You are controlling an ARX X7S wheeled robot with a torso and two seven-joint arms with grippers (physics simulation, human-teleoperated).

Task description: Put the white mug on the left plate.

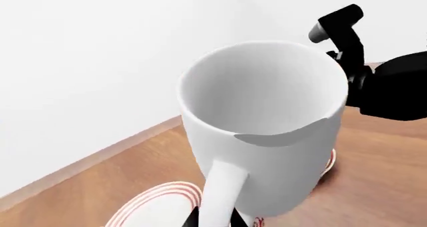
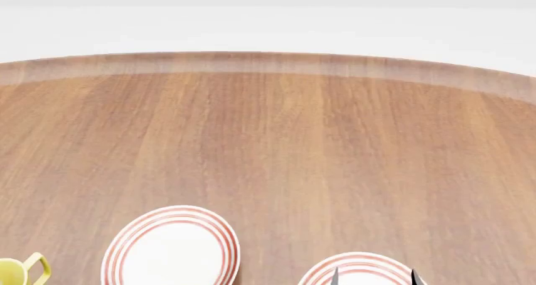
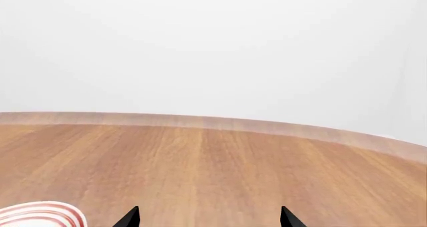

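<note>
A tall, plain white mug [image 1: 267, 122] fills the left wrist view, its open mouth facing the camera and its loop handle running toward the left gripper [image 1: 212, 221]. Dark fingertips [image 1: 192, 220] sit on either side of the handle at the frame's edge, pinching it. Below the mug lie two red-ringed plates, one [image 1: 157, 207] near the handle and a second showing only as a sliver of rim [image 1: 329, 163] behind the mug's base. The mug looks raised above the wood rather than resting on either plate. In the head view, the left plate [image 2: 172, 247] lies at the near edge of the wooden table [image 2: 277, 140], beside a yellow-handled mug [image 2: 21, 271] cut off at the corner. To its right, the other plate [image 2: 360, 269] sits under the right gripper [image 2: 373, 276], whose two tips stand wide apart holding nothing. Beyond the plates, bare wood runs unbroken to the table's curved far rim.
</note>
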